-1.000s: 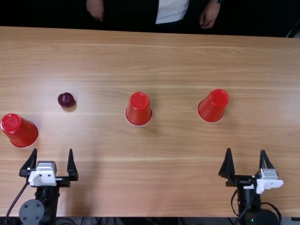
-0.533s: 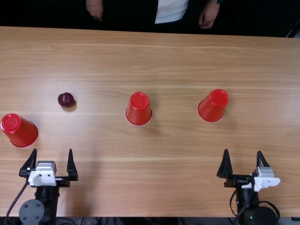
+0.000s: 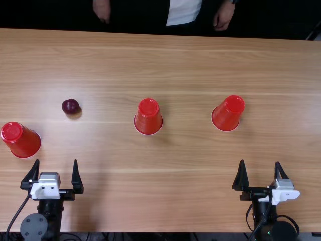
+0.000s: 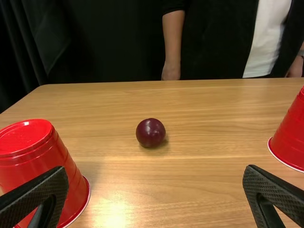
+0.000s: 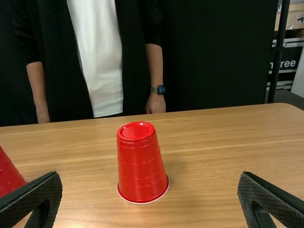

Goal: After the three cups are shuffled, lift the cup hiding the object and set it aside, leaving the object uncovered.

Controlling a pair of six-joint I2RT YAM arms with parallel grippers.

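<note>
Red plastic cup [image 3: 19,139], 8 o'clock of dark ball [image 3: 70,106]: likely light, thin-walled, crushable; grasp mid-wall. Left gripper [image 3: 55,166], right gripper [image 3: 260,166]: released.

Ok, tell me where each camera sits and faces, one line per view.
Top view: above the table's near edge, looking down and forward at left cup, ball, middle cup, right cup; arms enter at its bottom edge, left gripper and right gripper open.
Left wrist view: on the left wrist, facing across the table at ball and left cup; own fingertips show.
Right wrist view: on the right wrist, facing the right cup; own fingertips show.
Shared: both wrist views catch the middle cup.
</note>
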